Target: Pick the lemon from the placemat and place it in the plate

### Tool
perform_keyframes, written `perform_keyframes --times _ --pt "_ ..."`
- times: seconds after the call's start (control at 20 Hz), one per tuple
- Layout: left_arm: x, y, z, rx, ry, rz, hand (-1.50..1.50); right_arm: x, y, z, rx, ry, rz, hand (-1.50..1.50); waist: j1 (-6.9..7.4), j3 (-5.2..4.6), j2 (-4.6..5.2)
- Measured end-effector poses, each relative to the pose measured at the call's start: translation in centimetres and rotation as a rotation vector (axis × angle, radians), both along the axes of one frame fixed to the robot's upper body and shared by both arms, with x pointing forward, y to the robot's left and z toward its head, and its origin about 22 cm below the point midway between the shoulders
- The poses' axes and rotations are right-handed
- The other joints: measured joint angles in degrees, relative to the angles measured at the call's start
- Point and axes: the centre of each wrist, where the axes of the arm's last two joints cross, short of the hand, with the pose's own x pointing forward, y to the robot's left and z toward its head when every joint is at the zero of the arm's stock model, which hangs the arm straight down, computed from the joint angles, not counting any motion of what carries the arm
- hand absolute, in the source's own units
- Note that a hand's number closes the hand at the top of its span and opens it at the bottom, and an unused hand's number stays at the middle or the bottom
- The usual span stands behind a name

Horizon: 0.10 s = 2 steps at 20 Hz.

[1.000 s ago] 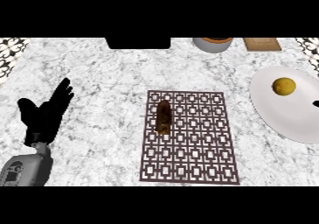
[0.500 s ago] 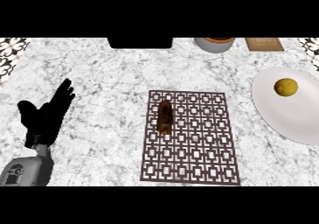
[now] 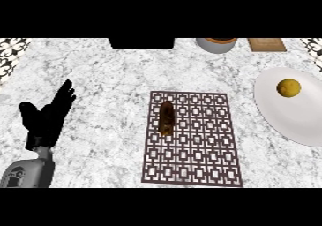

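Observation:
The yellow lemon (image 3: 289, 88) lies on the white plate (image 3: 300, 123) at the right side of the counter. The brown patterned placemat (image 3: 192, 139) lies in the middle, with a long brown item (image 3: 166, 118) on its left part. My left hand (image 3: 47, 117) rests open at the left, fingers up, well apart from the placemat. My right hand does not show in the head view.
Along the back edge stand a black object (image 3: 141, 43), a grey pot with an orange rim (image 3: 216, 44) and a wooden board (image 3: 266, 44). Patterned tiles (image 3: 8, 53) flank the marble counter at both back corners.
A dark bit of the right hand that showed at the plate's right edge one second ago has gone out of view. The lemon and the left hand have stayed in place.

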Motion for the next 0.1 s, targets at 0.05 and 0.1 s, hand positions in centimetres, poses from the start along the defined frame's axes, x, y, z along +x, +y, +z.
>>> perform_keyframes --times 0.05,0.1 --pt "0.36 0.01 -0.30 -0.003 0.002 -0.002 0.00 -0.16 -0.28 0.06 -0.004 0.007 0.000 -1.50 -0.04 0.01 0.01" --pt "0.44 -0.41 -0.31 -0.006 0.000 -0.004 0.00 -0.60 -0.88 -0.03 -0.008 0.013 -0.003 -1.50 0.02 0.01 0.04"
